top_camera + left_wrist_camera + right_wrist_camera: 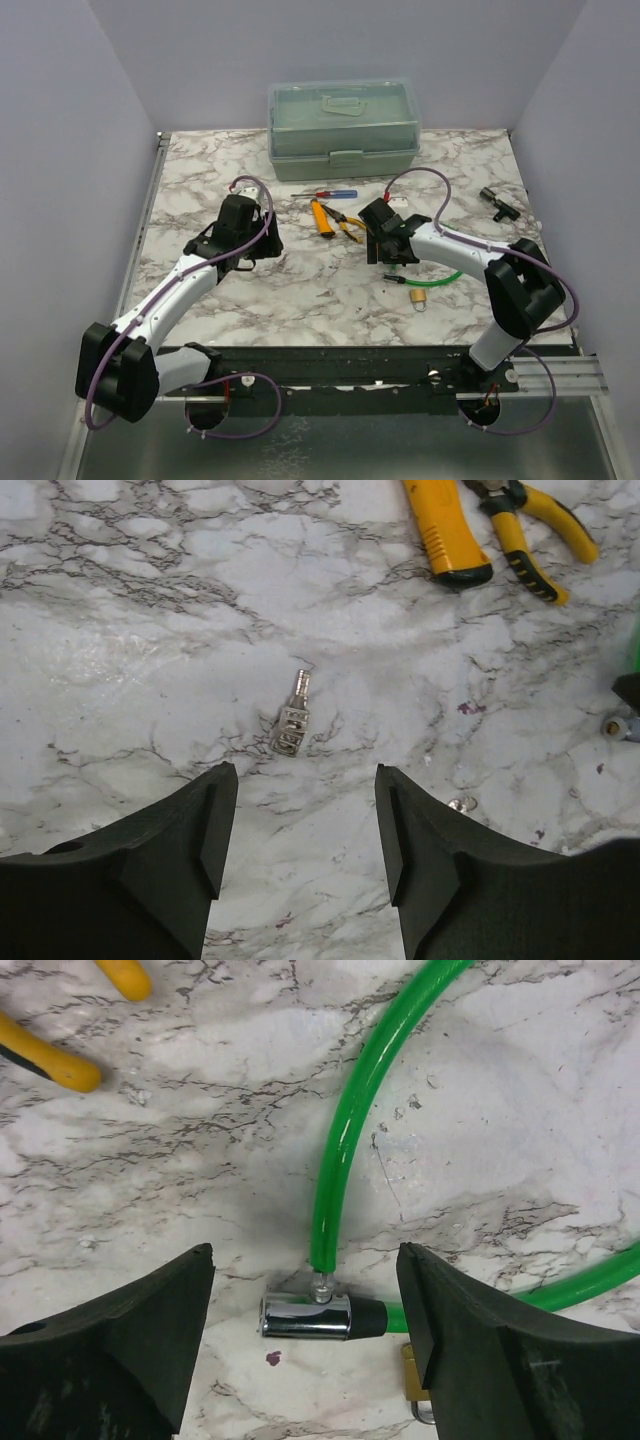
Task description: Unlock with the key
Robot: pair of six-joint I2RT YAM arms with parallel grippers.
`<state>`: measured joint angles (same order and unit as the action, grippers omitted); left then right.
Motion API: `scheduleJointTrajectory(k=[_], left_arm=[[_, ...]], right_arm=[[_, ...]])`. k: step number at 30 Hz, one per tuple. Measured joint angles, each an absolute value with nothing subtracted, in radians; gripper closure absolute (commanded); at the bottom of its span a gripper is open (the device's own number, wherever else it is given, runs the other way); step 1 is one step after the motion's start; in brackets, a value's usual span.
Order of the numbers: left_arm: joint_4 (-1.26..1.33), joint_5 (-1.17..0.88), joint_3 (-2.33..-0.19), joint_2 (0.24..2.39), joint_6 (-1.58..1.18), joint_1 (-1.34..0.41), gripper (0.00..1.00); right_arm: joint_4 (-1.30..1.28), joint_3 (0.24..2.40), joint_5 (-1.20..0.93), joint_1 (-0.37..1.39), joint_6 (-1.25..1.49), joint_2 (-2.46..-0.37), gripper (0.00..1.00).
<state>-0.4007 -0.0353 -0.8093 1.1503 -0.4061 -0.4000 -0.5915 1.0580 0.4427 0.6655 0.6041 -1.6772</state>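
Left wrist: left gripper open, empty, lined up on the key, apparently for pickup; right gripper open over green cable.

We hover our left gripper just short of the key, jaws spread and empty. Our right gripper hangs well to the key's right, jaws likewise apart and empty.
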Motion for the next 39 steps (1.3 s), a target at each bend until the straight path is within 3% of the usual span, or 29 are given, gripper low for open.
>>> scheduleJointTrajectory(k=[8,18,27,30,35,39], left_arm=[[-0.414,0.032,-0.816,1.324,-0.406,-0.459,0.35],[-0.439,0.131,-0.975,1.537,-0.361,-0.533,0.49],[-0.489,0.15,-1.027,1.69,-0.333,-0.537,0.54],[-0.51,0.152,-1.041,1.715,-0.331,-0.538,0.62],[-0.532,0.166,-1.067,1.738,-0.323,-0.547,0.93],[-0.562,0.197,-1.101,1.743,-0.31,-0.561,1.0]], right_arm=[[-0.592,1.034,0.408,0.665,0.586,-1.557,0.17],[-0.555,0.933,0.253,0.665,0.537,-1.339,0.17],[-0.517,0.879,0.118,0.665,0.521,-1.259,0.17],[-0.517,0.872,0.097,0.665,0.519,-1.241,0.17],[-0.516,0.871,0.076,0.665,0.508,-1.211,0.17],[-0.516,0.871,0.059,0.665,0.503,-1.206,0.17]])
